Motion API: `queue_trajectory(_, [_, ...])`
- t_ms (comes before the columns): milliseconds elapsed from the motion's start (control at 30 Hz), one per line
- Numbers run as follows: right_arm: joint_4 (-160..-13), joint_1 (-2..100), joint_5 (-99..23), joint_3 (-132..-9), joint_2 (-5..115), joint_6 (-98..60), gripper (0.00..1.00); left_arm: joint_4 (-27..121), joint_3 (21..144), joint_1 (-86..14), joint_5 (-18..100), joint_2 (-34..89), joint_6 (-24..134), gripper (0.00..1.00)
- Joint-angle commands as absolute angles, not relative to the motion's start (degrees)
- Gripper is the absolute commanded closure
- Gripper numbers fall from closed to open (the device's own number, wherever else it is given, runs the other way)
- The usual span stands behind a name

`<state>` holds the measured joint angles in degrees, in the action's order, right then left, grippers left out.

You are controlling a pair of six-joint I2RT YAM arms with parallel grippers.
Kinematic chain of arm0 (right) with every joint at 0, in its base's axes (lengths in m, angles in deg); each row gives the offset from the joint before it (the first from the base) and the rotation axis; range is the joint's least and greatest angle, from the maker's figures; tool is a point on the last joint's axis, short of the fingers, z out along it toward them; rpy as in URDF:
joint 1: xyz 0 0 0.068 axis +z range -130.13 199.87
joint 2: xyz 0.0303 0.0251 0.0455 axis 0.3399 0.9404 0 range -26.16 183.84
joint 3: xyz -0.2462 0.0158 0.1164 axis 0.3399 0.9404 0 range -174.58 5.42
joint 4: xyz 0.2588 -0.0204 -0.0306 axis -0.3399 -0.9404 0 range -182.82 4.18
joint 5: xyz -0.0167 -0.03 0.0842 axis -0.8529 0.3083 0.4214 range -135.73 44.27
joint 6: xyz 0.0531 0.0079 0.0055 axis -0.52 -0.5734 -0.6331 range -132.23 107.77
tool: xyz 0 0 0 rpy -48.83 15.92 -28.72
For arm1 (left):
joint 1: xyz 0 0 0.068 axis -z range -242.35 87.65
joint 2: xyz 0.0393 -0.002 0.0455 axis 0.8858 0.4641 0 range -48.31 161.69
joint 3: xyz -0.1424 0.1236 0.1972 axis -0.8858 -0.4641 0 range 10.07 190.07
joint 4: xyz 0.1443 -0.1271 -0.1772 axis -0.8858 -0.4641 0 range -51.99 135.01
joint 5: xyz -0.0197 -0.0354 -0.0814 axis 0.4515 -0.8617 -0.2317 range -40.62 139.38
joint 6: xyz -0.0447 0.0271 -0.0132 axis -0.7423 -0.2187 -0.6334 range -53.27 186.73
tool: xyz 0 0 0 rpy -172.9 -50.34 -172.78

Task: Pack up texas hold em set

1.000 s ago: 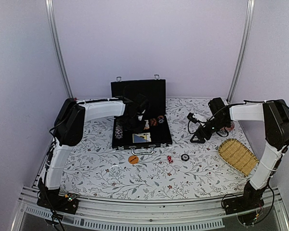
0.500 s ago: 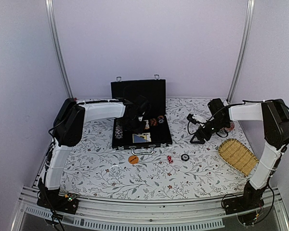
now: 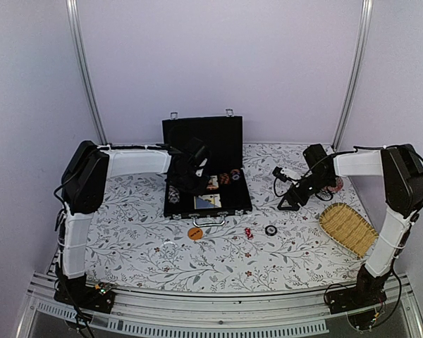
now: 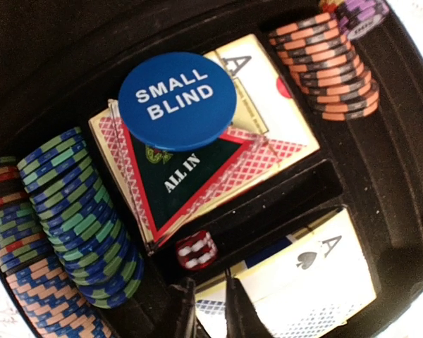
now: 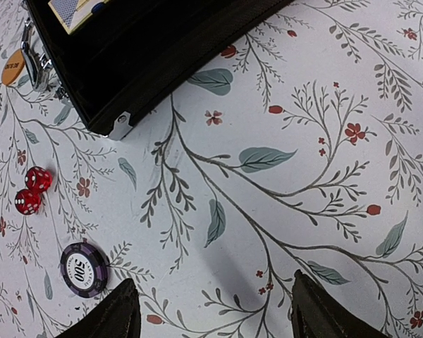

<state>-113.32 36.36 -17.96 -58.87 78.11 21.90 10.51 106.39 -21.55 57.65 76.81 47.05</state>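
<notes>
We see the left gripper (image 4: 209, 313) hanging inside the open case (image 3: 204, 137). Its jaws are almost together with only a thin slit between them, and nothing is in that slit. They hover just above a red die (image 4: 196, 251) in a narrow slot and the card deck (image 4: 317, 274) showing an ace of spades; we cannot tell whether they touch either one. Beyond them a blue "SMALL BLIND" disc (image 4: 178, 101) lies on a clear "ALL IN" triangle (image 4: 183, 176). Blue-green chips (image 4: 84, 211) are stacked on one side of it and orange chips (image 4: 331, 63) on the other.

The right gripper (image 5: 215, 313) has its jaws spread wide and empty. It is held low over the bare surface (image 3: 197, 260), to the right of the case.

The case sits toward the back of the surface with its lid standing up. In front of it, loose on the surface, we find an orange disc (image 3: 195, 232), two red dice (image 5: 32, 190) side by side, and a purple 500 chip (image 5: 84, 269) near them. A woven basket (image 3: 347, 229) rests by the right edge. The surface has a white cover printed with leaves and small red flowers. Pale lilac walls with metal posts close it in.
</notes>
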Motion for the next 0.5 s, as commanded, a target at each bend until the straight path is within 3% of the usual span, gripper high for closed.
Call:
queue_trajectory(0, [-114.0,36.8,-17.2,-60.1,79.0,22.4,0.26,7.9,107.9,-21.8,59.6,77.2,46.5,0.82])
queue_trajectory(267, [-114.3,36.9,-17.1,-60.1,79.4,22.4,0.26,8.3,108.2,-20.8,58.8,73.0,46.7,0.82])
queue_trajectory(467, [-114.3,36.8,-16.7,-60.4,79.2,22.3,0.26,10.5,107.0,-17.6,56.2,67.0,53.7,0.67])
